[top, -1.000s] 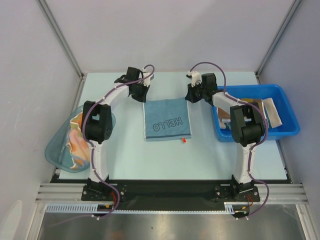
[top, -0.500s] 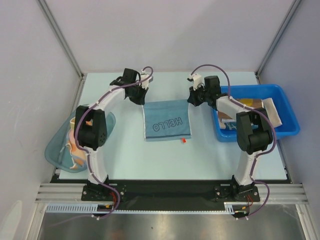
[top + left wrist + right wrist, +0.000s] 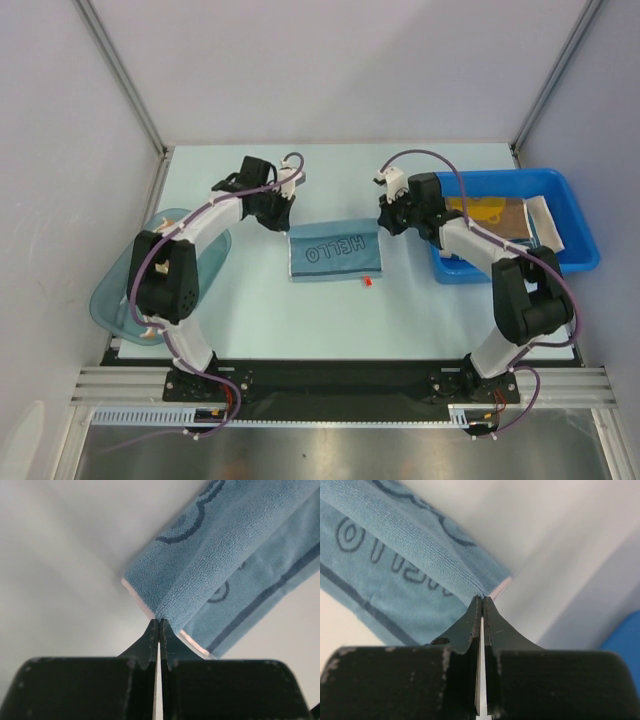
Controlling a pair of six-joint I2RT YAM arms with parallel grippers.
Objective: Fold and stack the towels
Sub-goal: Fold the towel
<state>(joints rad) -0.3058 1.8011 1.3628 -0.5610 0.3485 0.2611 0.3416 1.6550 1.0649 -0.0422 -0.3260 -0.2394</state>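
teal towel (image 3: 335, 252), far corners pinched in left gripper (image 3: 159, 623), right gripper (image 3: 482, 600)

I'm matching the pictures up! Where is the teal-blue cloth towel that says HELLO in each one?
Top external: teal-blue cloth HELLO towel, centre of the pale table.
Left wrist: upper right, corner pinched by the left gripper.
Right wrist: upper left, corner pinched by the right gripper.
Shared landmark: the towel's dark lettering.

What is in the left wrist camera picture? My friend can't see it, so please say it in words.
The left gripper has its two black fingers pinched shut on the edge of a teal-blue towel, which is doubled over on itself. The towel has dark printed marks and pale trim, with a plain pale table behind it.
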